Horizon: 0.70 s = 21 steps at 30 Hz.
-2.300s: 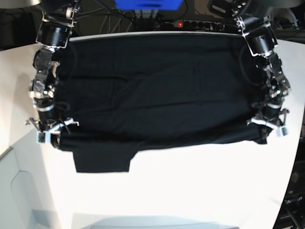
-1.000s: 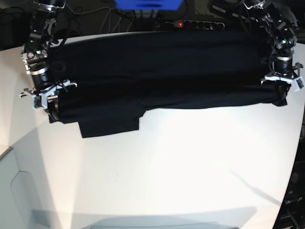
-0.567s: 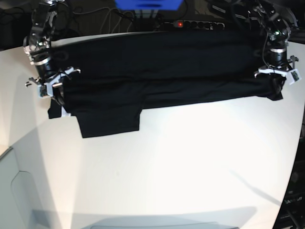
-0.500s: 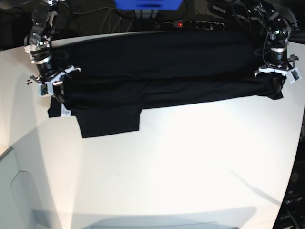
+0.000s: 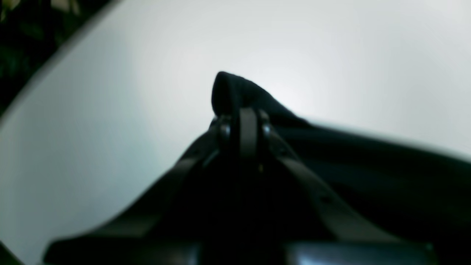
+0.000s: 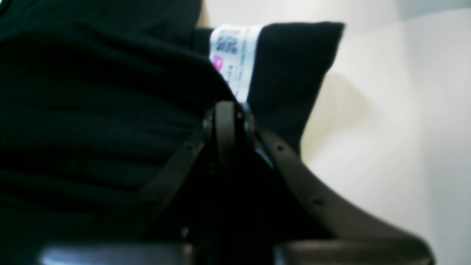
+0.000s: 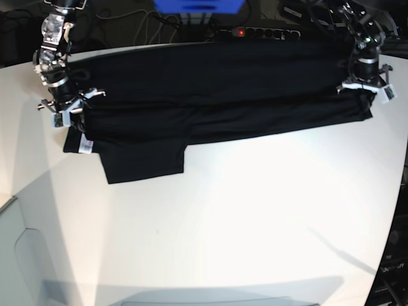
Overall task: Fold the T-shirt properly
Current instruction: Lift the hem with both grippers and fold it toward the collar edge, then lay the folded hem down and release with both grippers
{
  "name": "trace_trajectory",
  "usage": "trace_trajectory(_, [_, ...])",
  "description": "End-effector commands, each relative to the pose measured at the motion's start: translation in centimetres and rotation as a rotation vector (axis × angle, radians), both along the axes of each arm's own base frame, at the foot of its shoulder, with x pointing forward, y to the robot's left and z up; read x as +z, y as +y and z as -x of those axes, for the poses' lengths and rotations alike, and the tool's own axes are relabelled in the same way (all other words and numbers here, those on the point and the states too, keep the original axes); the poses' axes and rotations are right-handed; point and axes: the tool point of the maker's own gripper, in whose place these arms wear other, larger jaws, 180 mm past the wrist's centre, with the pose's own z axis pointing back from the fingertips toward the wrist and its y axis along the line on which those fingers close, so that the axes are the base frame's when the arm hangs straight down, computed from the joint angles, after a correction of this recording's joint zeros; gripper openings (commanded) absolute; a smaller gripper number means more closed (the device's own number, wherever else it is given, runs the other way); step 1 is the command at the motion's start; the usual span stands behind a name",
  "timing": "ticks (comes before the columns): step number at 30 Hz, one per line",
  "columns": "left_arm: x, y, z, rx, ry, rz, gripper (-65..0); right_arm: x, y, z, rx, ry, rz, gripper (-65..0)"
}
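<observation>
The large black soft-fabric T-shirt (image 7: 210, 95) lies stretched in a long band across the far part of the smooth white table (image 7: 255, 217), its far edge running along the table's back rim. The right gripper (image 7: 64, 113), at the left of the base view, is clamped tight on the shirt's left end; the wrist view there shows its jaws pressed together on bunched black cloth, with a small white printed tag (image 6: 233, 59) showing just beyond the fingertips. The left gripper (image 7: 366, 86), at the right of the base view, is likewise pinched closed on the shirt's right end, a little peak of fabric poking up past its jaws. The near edge of the shirt runs fairly straight, rising slightly toward the right. One short sleeve (image 7: 143, 162) hangs out of that edge near the left end, lying flat. In front of the shirt the whole near half of the table is bare, wide room. Behind the back rim sit a black power strip (image 7: 255, 30) and a blue box (image 7: 197, 6).
</observation>
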Motion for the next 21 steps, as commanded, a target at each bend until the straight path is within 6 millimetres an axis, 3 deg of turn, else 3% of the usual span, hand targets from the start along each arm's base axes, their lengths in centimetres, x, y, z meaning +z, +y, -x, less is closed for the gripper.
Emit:
trace_trajectory(1, [1.0, 0.6, -0.4, 0.002, -0.039, -0.020, -65.0, 1.1, 0.0, -1.0, 0.019, -0.044, -0.008, -65.0])
trace_trajectory(6, [-1.7, 0.7, 0.5, 0.030, 0.008, 0.033, -65.0, 0.1, -0.7, -1.1, 0.008, -0.017, -0.014, -65.0])
trace_trajectory(11, [-3.5, 0.6, -0.7, 0.054, 0.008, 0.091, -65.0, -0.9, -1.3, -1.3, -0.008, 0.006, -0.020, -65.0])
trace_trajectory(16, [-4.6, 0.1, -2.9, 0.074, -0.017, 0.149, -65.0, -0.9, -2.5, -2.0, -0.034, 0.002, -0.015, -65.0])
trace_trajectory(21, [-4.5, -1.2, -6.6, 0.022, -0.044, 0.174, -65.0, -0.8, -3.2, -2.9, -0.051, -0.005, -0.017, -65.0])
